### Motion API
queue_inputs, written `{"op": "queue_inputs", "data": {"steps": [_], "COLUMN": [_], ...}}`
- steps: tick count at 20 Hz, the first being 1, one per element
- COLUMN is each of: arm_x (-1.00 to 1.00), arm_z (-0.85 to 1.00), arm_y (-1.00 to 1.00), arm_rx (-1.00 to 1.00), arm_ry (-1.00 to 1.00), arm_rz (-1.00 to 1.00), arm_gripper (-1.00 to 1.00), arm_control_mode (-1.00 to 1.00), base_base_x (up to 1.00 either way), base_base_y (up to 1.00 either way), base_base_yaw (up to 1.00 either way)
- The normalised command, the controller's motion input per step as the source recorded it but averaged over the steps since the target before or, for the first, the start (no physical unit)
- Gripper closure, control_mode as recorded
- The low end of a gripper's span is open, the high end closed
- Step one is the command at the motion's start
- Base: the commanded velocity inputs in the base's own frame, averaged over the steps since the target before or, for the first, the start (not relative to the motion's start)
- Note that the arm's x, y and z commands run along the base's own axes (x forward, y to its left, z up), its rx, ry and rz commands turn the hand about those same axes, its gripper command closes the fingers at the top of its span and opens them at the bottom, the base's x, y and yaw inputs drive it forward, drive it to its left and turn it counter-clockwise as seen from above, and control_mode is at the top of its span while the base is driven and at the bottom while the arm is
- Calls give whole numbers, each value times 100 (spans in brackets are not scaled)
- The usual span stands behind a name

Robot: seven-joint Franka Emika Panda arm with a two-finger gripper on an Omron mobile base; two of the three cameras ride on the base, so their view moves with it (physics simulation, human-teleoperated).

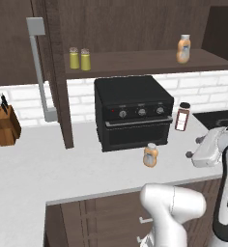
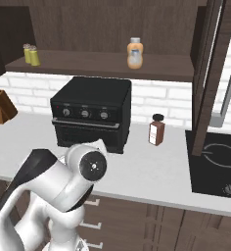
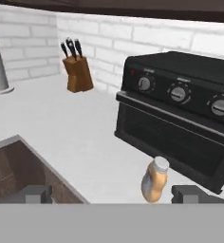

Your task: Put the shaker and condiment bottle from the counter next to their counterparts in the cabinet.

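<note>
1. Clearly, the main risk is at the grasp: the condiment bottle (image 1: 150,155) stands on the counter (image 1: 48,169) just in front of the black toaster oven (image 1: 133,111), so a finger that comes in too deep can strike the oven door, or push the rounded bottle over before the jaws meet.
2. A second risk — the dark red-brown jar (image 1: 182,116) stands near at the oven's right side, and a wide swing of the arm can knock it.
3. On the cabinet (image 1: 135,29) shelf two yellow-green shakers (image 1: 79,59) already stand side by side; the orange twin bottle (image 1: 183,48) waits alone further right, so I judge the bottle is the remaining item.
4. The gripper (image 3: 111,193) hangs low over the counter edge, looking towards the oven — its fingers stand wide apart and hold nothing, with the bottle between and slightly ahead of them in the hand view.
5. In the left base view the hand (image 1: 210,147) sits right of the bottle, apart from it.
</note>
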Motion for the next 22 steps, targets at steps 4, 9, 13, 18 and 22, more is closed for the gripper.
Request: {"op": "queue_inputs", "data": {"steps": [4,9,13,18,22], "arm_x": [-9,-9,23,56,46], "arm_z": [-24,-46,-13,1,-2], "arm_y": [49,53,29,5,3], "arm_rx": [0,0,-1,-5,-8], "arm_ry": [7,7,24,29,3], "arm_rz": [-44,-33,-23,-11,-8], "arm_gripper": [-100,-100,-100,-100,-100], "arm_control_mode": [-100,-100,-100,-100,-100], "base_base_x": [0,0,0,0,0], "base_base_y": [0,0,0,0,0], "base_base_yaw": [0,0,0,0,0]}}
